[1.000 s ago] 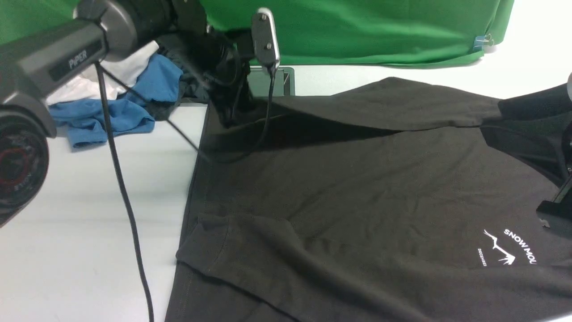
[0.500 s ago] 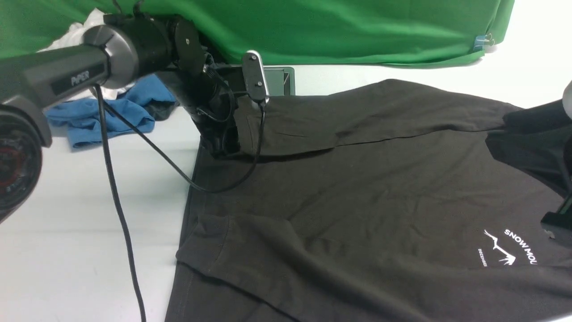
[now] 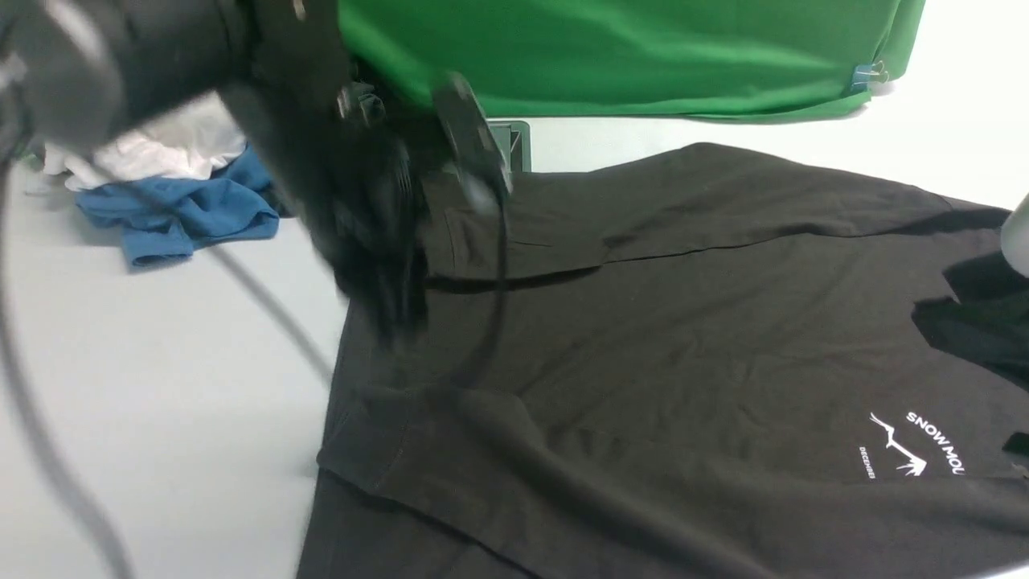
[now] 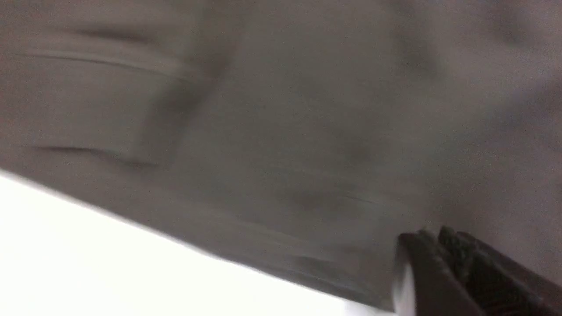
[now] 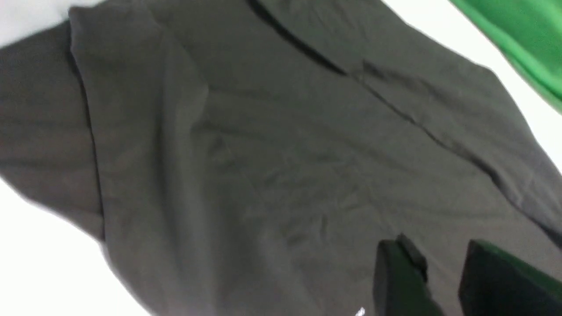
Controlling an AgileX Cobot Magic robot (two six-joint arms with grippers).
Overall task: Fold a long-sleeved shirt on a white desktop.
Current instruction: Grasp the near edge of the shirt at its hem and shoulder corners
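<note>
The black long-sleeved shirt [image 3: 683,338] lies spread on the white desktop [image 3: 161,362], its white mountain print [image 3: 916,446] at the near right. The far sleeve [image 3: 643,217] lies folded across the body, and a near sleeve [image 3: 450,450] lies folded over too. My left gripper [image 3: 386,314], blurred by motion, hangs over the shirt's left edge. In the left wrist view it [image 4: 432,235] is shut with nothing in it. My right gripper [image 5: 439,250] is open well above the shirt's chest, with bare fabric showing between its fingers.
A blue garment [image 3: 185,213] and white cloth [image 3: 153,149] lie heaped at the far left. The green backdrop [image 3: 643,48] hangs along the back edge, with the silver-framed hatch [image 3: 514,145] below it. A black cable [image 3: 265,297] trails from the left arm.
The left gripper laid the far sleeve down on the shirt's body, let go, shut, and now swings quickly nearer. The right arm has drawn back toward the right edge.
</note>
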